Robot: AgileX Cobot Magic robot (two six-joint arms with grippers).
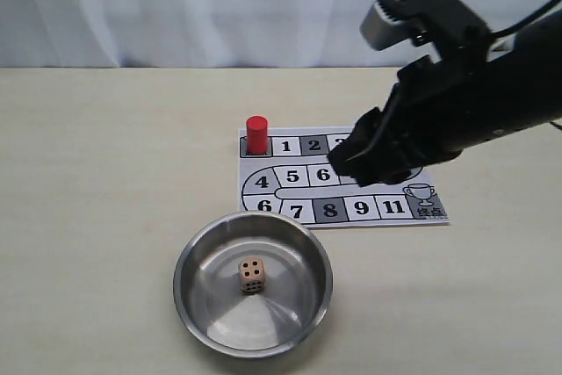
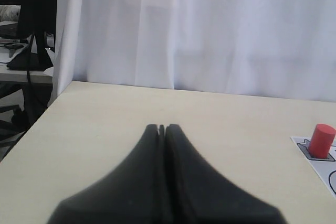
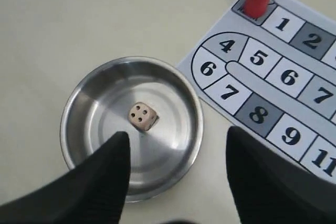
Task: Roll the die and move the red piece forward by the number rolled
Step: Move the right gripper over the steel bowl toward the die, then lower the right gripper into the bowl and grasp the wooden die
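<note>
Die [image 1: 252, 275] sits in steel bowl [image 1: 189, 256], four up; red piece [image 1: 256, 134] upright on start square, 12 o'clock from bowl. Right gripper [image 3: 177, 131] half open, empty, at piece's 3 o'clock. Left gripper [image 2: 161, 127] pinched closed, empty. Risks: off-centre approach tips piece; miscount overshoots square 4.

Exterior view: raised, frontal, facing the curtain [image 1: 176, 6] across the table [image 1: 88, 217].
Left wrist view: low, level along the tabletop.
Right wrist view: close, steeply downward.
Shared: red piece [image 1: 256, 133] in all three; steel bowl [image 1: 179, 283] and numbered board [image 1: 361, 209] in exterior and right wrist.
</note>
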